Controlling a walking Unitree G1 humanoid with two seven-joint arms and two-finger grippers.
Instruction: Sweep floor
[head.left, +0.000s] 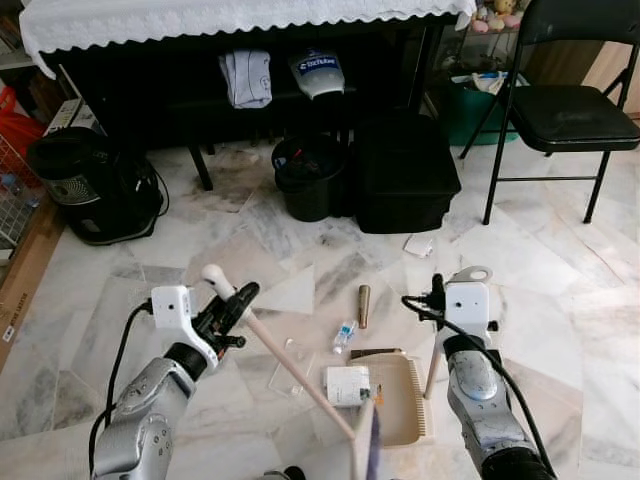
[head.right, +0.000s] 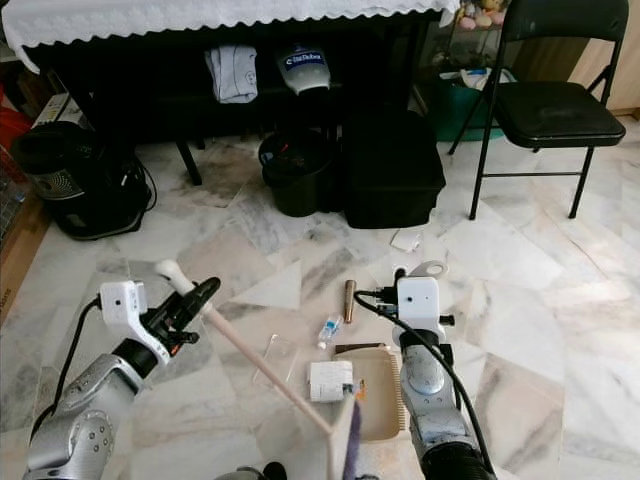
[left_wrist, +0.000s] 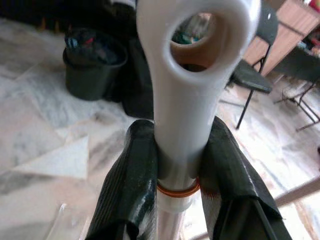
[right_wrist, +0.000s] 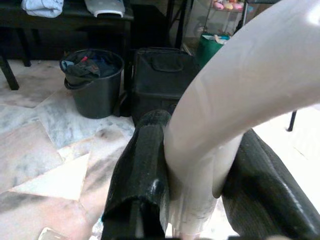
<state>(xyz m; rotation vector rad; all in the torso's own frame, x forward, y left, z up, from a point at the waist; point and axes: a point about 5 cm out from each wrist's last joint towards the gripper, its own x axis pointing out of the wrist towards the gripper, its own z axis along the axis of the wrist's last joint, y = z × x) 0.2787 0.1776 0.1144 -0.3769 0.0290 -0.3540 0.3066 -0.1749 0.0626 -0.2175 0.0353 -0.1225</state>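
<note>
My left gripper (head.left: 235, 305) is shut on the top of a broom handle (head.left: 290, 370), just below its white end cap with a hole (left_wrist: 197, 45). The pale stick slants down to the broom head (head.left: 365, 445) at the bottom centre. My right gripper (head.left: 437, 295) is shut on the white looped handle (right_wrist: 235, 100) of a beige dustpan (head.left: 405, 400) that rests on the marble floor. A white box (head.left: 347, 385) lies at the dustpan's left edge. A small bottle (head.left: 344, 335), a brown tube (head.left: 364, 305) and a clear plastic piece (head.left: 290, 365) lie just beyond it.
A black bucket (head.left: 308, 175) and a black case (head.left: 403, 170) stand against a dark table with a white cloth (head.left: 230, 20). A black appliance (head.left: 90, 185) is at the left, a folding chair (head.left: 570, 110) at the right. A white scrap (head.left: 418, 245) lies near the case.
</note>
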